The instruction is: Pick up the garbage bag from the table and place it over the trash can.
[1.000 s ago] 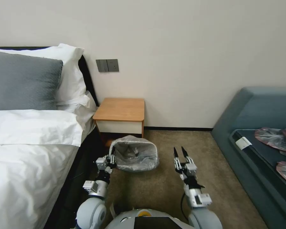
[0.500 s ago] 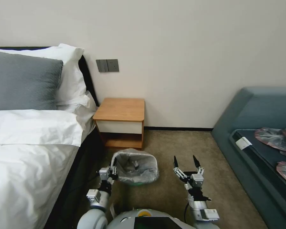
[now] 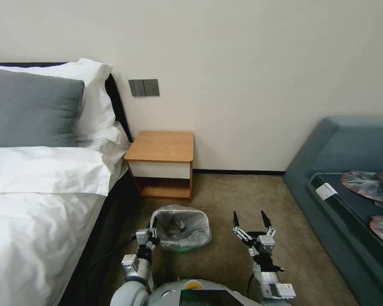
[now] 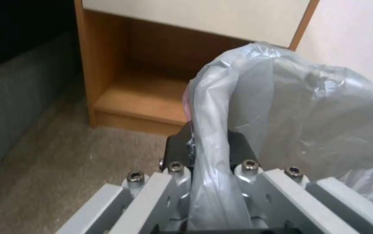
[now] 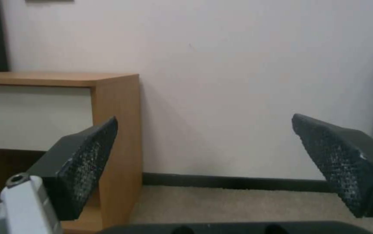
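since the earlier frames the can [image 3: 181,231] with the bag [image 3: 187,221] over it has been lowered toward the floor, uncovering the table's lower shelf, and the left arm has come down with it; the right gripper [image 3: 248,221], narrow a second ago, now stands wide.

largest first: bed [image 3: 38,212] fills the side beyond the left gripper [image 3: 154,226], its dark base just outside the fingers with a thin strip of carpet [image 3: 225,255] between. sofa [image 3: 349,170] lies well beyond the right gripper's outer finger, with flat bags [image 3: 366,185] on its seat. table sits ahead of both grippers against the wall, well apart from the can now, bare carpet between them.

bag lines the can, its wrinkled film folded over the rim all round. left gripper is clamped on the bag's rim [image 4: 212,136] at the can's near left corner, film running down between its pads. right gripper hangs a clear gap away from the can's right side, touching nothing, its pads [image 5: 86,162] spread far apart with wall and carpet showing between them. open carpet runs ahead of the right fingers to the skirting.
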Controlling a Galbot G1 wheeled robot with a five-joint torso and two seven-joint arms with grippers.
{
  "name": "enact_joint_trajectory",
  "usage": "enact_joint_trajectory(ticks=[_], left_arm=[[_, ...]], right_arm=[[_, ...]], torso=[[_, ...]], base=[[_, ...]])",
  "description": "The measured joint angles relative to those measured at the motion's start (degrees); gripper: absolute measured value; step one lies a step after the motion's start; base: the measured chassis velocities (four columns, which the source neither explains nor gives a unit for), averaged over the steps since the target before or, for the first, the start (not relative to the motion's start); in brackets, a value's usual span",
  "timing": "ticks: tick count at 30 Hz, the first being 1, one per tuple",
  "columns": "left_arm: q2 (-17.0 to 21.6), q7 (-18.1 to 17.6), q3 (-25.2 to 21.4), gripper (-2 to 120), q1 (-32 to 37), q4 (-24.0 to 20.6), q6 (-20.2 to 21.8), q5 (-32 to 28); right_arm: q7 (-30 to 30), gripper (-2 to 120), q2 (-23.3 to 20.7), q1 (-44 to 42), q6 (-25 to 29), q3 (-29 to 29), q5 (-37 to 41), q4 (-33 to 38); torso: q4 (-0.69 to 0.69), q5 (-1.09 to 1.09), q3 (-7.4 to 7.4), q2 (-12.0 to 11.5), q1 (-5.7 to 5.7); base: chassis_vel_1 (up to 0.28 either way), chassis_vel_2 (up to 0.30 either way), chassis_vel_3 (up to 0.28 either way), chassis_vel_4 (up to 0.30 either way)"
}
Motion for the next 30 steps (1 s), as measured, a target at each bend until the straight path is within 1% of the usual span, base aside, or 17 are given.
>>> enact_joint_trajectory(ticks=[2, 4, 6, 7, 11, 24, 25, 26, 30], left_arm=[[0.1, -0.2, -0.2, 6, -1.1, 0.8, 1.5, -1.4], [0.1, -0.2, -0.2, 6, -1.2, 0.9, 1.7, -1.6], [0.2, -0.2, -0.3, 6, -2.1, 1.4, 3.5, -2.7], [0.2, -0.2, -0.3, 6, -2.1, 1.4, 3.5, -2.7], [0.0, -0.4, -0.3, 6, -2.7, 1.8, 6.1, -4.4], [-0.5, -1.4, -0.1, 5, -3.3, 2.9, 7.1, -5.0], [-0.5, -1.4, -0.1, 9, -3.4, 3.0, 7.1, -4.8], [-0.5, -1.4, -0.1, 9, -3.4, 3.0, 7.1, -4.8], [-0.6, -0.9, -0.1, 27, -3.8, 3.1, 6.4, -3.1]], right_arm=[[0.0, 100, 0.0, 0.1, 0.0, 0.0, 0.0, -0.1], [0.0, 100, 0.0, 0.1, 0.0, -0.1, 0.0, -0.1], [0.0, 100, 0.1, 0.3, -0.2, -0.2, 0.1, -0.3], [0.0, 100, 0.1, 0.3, -0.2, -0.2, 0.1, -0.3], [-0.1, 100, 0.3, 0.9, 0.0, -0.4, 0.1, -1.1], [-0.3, 100, 0.6, 1.3, -0.2, -1.1, 0.1, -1.7], [-0.4, 100, 0.6, 1.3, -0.2, -1.1, 0.1, -1.7], [-0.4, 100, 0.6, 1.3, -0.2, -1.1, 0.1, -1.7], [-0.4, 100, 0.7, 1.4, -0.2, -1.2, 0.3, -1.8]], torso=[[0.0, 0.0, 0.0, 0.0, 0.0], [0.0, 0.0, 0.0, 0.0, 0.0], [0.0, 0.0, 0.0, 0.0, 0.0], [0.0, 0.0, 0.0, 0.0, 0.0], [0.0, 0.0, 0.0, 0.0, 0.0], [0.0, 0.0, 0.0, 0.0, 0.0], [0.0, 0.0, 0.0, 0.0, 0.0], [0.0, 0.0, 0.0, 0.0, 0.0], [0.0, 0.0, 0.0, 0.0, 0.0]], base=[[0.0, 0.0, 0.0, 0.0], [0.0, 0.0, 0.0, 0.0], [0.0, 0.0, 0.0, 0.0], [0.0, 0.0, 0.0, 0.0], [0.0, 0.0, 0.0, 0.0], [0.0, 0.0, 0.0, 0.0], [0.0, 0.0, 0.0, 0.0], [0.0, 0.0, 0.0, 0.0], [0.0, 0.0, 0.0, 0.0]])
